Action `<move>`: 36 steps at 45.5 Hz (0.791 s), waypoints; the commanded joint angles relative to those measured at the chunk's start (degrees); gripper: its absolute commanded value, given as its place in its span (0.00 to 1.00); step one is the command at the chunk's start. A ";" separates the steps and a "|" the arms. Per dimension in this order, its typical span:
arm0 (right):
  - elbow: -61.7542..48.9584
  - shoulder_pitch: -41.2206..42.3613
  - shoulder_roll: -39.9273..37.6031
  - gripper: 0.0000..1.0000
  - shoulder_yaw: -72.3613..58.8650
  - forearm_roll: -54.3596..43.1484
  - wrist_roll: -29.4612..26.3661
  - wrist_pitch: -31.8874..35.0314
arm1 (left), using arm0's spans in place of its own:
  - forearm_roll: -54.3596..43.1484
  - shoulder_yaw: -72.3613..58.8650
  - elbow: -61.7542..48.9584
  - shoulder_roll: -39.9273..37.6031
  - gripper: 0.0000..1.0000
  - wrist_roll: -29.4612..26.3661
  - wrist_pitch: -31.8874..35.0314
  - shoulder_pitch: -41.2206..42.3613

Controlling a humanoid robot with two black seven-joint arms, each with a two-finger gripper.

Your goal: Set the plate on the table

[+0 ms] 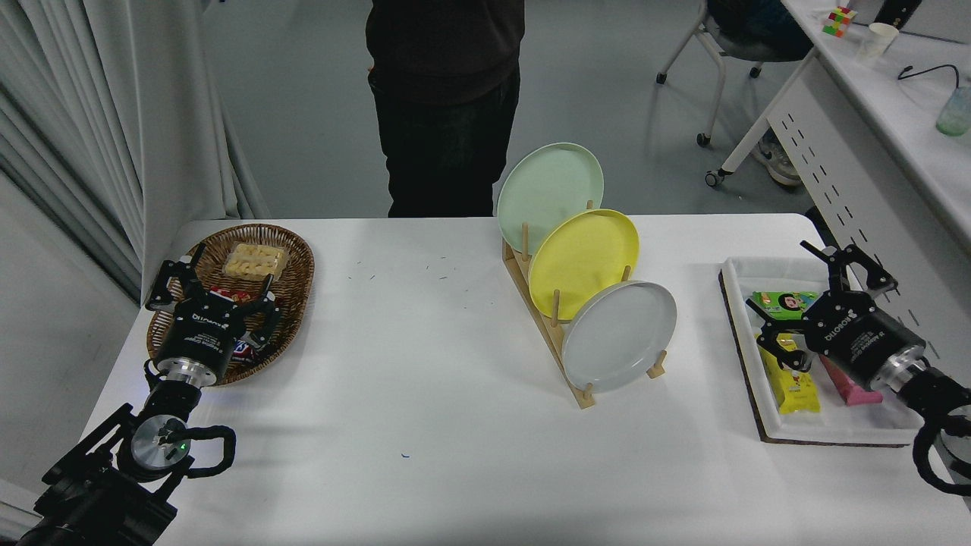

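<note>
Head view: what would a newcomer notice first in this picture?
Three plates stand on edge in a wooden rack mid-table: mint-green at the back, yellow in the middle, the grey plate nearest. The right gripper hovers open over a white snack tray at the right.

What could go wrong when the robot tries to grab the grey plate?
The grey plate leans on the pegs next to the yellow plate in the wooden rack, so pulling it might tip the yellow one or drag the rack. The right claw hangs open over the snack tray, so it might bump the packets.
</note>
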 commanded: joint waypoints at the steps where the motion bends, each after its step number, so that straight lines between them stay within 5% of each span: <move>1: 2.56 2.90 -1.65 1.00 -4.93 1.85 0.00 0.08 | 0.00 0.00 0.00 0.00 0.98 0.02 0.04 0.00; 36: 9.67 14.23 -3.23 1.00 -18.82 8.45 0.00 -3.61 | 0.00 0.00 0.00 0.00 0.98 0.02 -0.05 0.00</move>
